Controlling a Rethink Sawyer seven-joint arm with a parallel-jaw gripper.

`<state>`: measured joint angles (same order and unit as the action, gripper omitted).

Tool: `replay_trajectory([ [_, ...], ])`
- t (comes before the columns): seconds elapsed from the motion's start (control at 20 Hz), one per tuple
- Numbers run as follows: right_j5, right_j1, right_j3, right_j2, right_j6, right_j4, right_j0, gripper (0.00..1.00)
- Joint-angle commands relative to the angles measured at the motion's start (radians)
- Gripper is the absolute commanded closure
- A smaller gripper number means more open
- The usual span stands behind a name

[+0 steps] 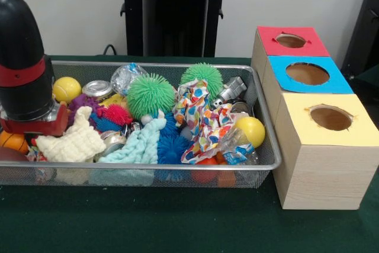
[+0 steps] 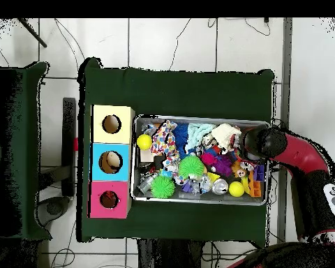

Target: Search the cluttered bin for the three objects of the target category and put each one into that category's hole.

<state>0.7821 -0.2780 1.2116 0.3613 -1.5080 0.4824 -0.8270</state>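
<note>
Down at the bin's end, arm hides fingers.

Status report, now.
Gripper low over the bin's end farthest from the boxes, fingers unseen. Nothing held visibly. Toys piled deep; three holes clear.

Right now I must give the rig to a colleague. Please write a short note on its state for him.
End effector: low over one end of the bin; open or shut cannot be seen, nothing seen held.
Bin: full of balls, spiky toys, cloths and metal pieces.
Box: beside the bin's other end, with red, blue and yellow holes.
Done: cannot tell; nothing shows in the holes.
Left: find the targets, drop each in.
</note>
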Motion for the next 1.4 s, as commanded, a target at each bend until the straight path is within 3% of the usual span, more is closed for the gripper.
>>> replay_trajectory([
  [0.05,-0.012,-0.124,0.088,0.005,0.123,0.076,0.048,0.0],
  [0.55,0.135,-0.315,0.195,-0.021,0.072,0.007,0.061,0.0],
  [1.05,0.097,-0.342,0.262,-0.036,0.04,0.004,0.044,0.0],
  [1.4,0.047,-0.313,0.315,-0.04,0.023,0.007,0.011,0.0],
])
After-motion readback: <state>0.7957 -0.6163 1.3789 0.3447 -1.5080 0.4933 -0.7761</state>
